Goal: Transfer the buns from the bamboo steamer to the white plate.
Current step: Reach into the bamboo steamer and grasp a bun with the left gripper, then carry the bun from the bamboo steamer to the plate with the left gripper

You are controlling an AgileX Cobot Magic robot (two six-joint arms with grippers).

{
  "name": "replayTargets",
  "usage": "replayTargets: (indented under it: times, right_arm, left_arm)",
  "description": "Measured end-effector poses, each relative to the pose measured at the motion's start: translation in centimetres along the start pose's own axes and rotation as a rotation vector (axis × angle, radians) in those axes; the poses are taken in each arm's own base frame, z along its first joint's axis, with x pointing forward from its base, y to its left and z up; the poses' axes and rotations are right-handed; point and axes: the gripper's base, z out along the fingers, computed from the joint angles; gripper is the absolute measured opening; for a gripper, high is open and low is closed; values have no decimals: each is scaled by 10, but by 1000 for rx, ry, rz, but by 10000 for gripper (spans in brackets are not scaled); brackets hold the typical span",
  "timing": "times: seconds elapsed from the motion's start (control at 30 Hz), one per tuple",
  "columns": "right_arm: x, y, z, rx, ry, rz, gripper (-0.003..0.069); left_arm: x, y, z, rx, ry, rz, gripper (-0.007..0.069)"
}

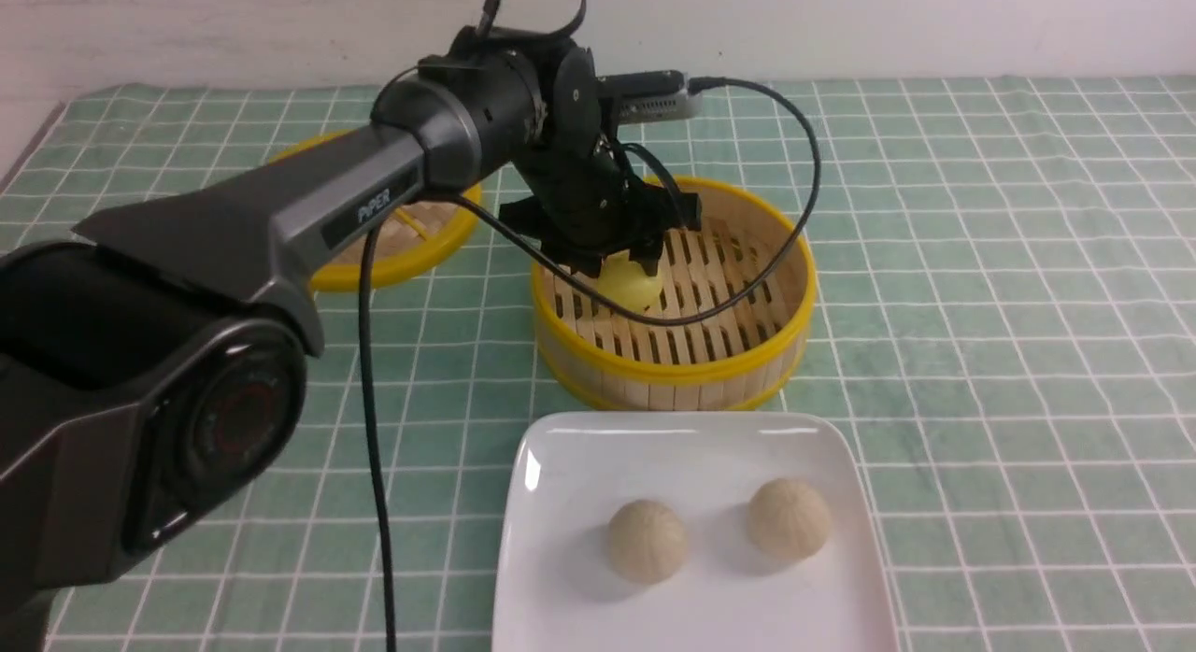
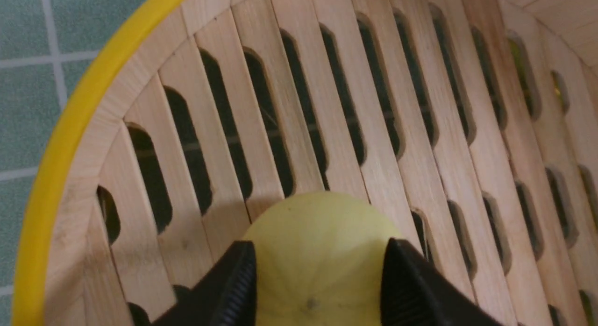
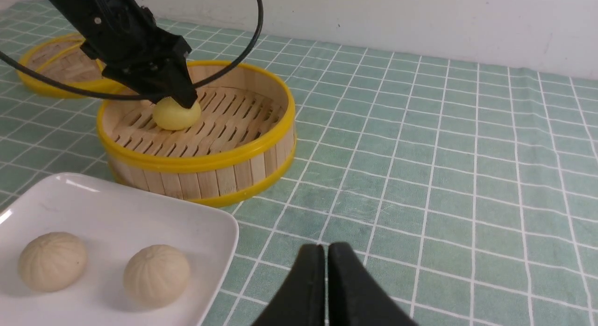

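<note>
The smooth yellow bun (image 1: 633, 283) (image 2: 317, 270) (image 3: 175, 115) sits on the slatted floor of the bamboo steamer (image 1: 673, 367) (image 2: 51, 167) (image 3: 196, 162). My left gripper (image 1: 628, 260) (image 2: 319, 243) reaches down into the steamer, its black fingers (image 2: 238, 279) open and closing on both sides of that bun. On the white plate (image 1: 691, 446) (image 3: 117, 209) lie a pale cream ribbed bun (image 1: 647, 540) (image 3: 52, 260) and a slightly darker tan ribbed bun (image 1: 788, 518) (image 3: 156, 274). My right gripper (image 3: 325, 249) is shut and empty over the cloth beside the plate; the front view does not show it.
The flat woven lid (image 1: 392, 250) (image 3: 60, 64) with a yellow rim lies at the back left, partly behind my left arm. A green checked cloth (image 1: 981, 353) covers the table. A black cable (image 1: 374, 446) hangs from the left arm beside the plate.
</note>
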Motion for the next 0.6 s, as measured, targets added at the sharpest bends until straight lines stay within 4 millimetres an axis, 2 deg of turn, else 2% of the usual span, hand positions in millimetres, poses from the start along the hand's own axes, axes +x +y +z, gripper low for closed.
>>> replayTargets:
  times: [0.03, 0.1, 0.13, 0.23, 0.33, 0.4, 0.43, 0.47, 0.5, 0.53, 0.6]
  right_arm:
    - [0, 0, 0, 0, 0, 0, 38]
    - [0, 0, 0, 0, 0, 0, 41]
    - [0, 0, 0, 0, 0, 0, 41]
    - [0, 0, 0, 0, 0, 0, 44]
    - [0, 0, 0, 0, 0, 0, 48]
    - [0, 0, 0, 0, 0, 0, 53]
    - [0, 0, 0, 0, 0, 0, 54]
    - [0, 0, 0, 0, 0, 0, 56]
    - [0, 0, 0, 0, 0, 0, 57]
    - [0, 0, 0, 0, 0, 0, 59]
    - [0, 0, 0, 0, 0, 0, 62]
  left_arm:
    - [1, 0, 1, -2, 8, 1, 298]
    - [1, 0, 0, -3, 15, 13, 143]
    - [1, 0, 0, -4, 20, 19, 97]
    - [1, 0, -5, -8, 38, 42, 37]
    - [0, -4, -32, -1, 64, 104, 24]
    - [-4, -9, -71, 18, 55, 157, 24]
    - [-4, -9, -71, 18, 55, 162, 24]
    - [-5, -13, -105, 29, 48, 199, 24]
    - [-4, -14, -127, 32, 46, 220, 24]
    - [-3, -15, -149, 34, 45, 246, 24]
    - [-1, -16, -178, 38, 28, 271, 24]
